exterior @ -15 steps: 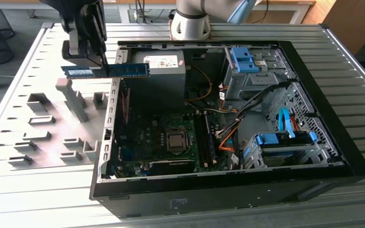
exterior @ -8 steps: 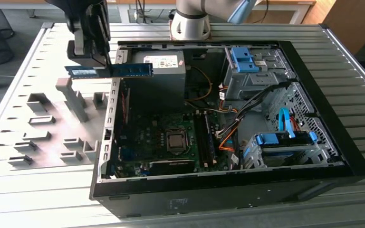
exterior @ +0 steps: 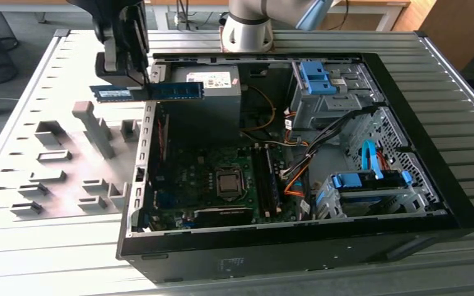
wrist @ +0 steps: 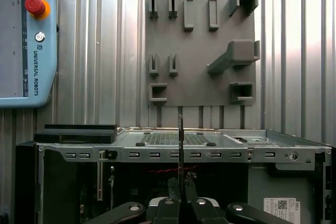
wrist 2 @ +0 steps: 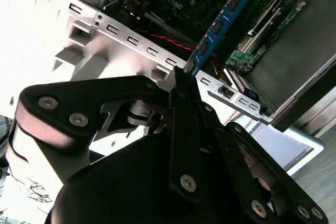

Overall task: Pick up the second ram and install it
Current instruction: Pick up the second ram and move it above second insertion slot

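Blue-green board stick, the second ram (exterior: 171, 90), is clamped in the hand (exterior: 138, 79). The black fingers (wrist 2: 181, 108) are pinched narrow on its two flat faces, roughly mid-length.

Position: the stick hangs in the air above the open computer case (exterior: 303, 250), over the side wall that faces the grey holder plate (exterior: 56, 154). One end overhangs the plate side and the other reaches over the case interior. It touches neither case nor plate.

Orientation: long axis level, board standing on edge. Judgement: gripping the faces leaves the lower long edge free, which suits pressing it down into a slot. In the first wrist view the stick shows as a thin line rising from the hand.

Install not yet done. The long black slots (exterior: 266, 179) lie inside the case on the green motherboard (exterior: 192, 179), well apart from the stick.

Materials:
- Ram: thin, flat, matte, with a row of black rectangular chips.
- Case: black shell with a pale metal rail (wrist 2: 131, 40) punched with small rectangular holes.
- Holder plate: dull grey plastic with raised blocks and narrow slots.
- Tabletop (exterior: 459, 86): ribbed bare metal.
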Controlling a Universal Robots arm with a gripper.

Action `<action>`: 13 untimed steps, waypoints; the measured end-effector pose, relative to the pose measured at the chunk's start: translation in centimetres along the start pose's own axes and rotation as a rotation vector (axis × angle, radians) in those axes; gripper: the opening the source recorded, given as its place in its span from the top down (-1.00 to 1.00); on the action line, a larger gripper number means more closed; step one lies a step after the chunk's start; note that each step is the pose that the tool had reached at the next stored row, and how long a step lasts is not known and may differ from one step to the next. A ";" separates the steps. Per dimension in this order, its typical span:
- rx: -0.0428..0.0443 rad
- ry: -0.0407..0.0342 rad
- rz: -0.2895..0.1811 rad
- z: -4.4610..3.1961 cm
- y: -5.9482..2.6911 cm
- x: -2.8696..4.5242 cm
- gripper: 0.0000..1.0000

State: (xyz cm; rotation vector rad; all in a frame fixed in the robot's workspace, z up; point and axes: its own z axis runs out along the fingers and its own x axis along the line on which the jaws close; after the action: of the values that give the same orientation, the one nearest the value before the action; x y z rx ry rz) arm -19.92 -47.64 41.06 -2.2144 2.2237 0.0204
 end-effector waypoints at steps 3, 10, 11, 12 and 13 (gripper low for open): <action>0.0000 0.0000 0.000 0.00 -0.24 0.00 0.72; -0.0001 0.0001 0.000 0.00 -0.85 0.00 0.72; 0.0000 0.0000 0.000 0.01 -0.93 0.00 0.72; -0.0001 0.0001 0.000 0.00 -1.00 0.00 0.72; 0.0000 0.0001 0.000 0.00 -1.08 0.00 0.72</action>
State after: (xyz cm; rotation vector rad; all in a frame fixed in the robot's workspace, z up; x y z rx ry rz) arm -18.83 -47.64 41.05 -2.2144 2.2237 0.0203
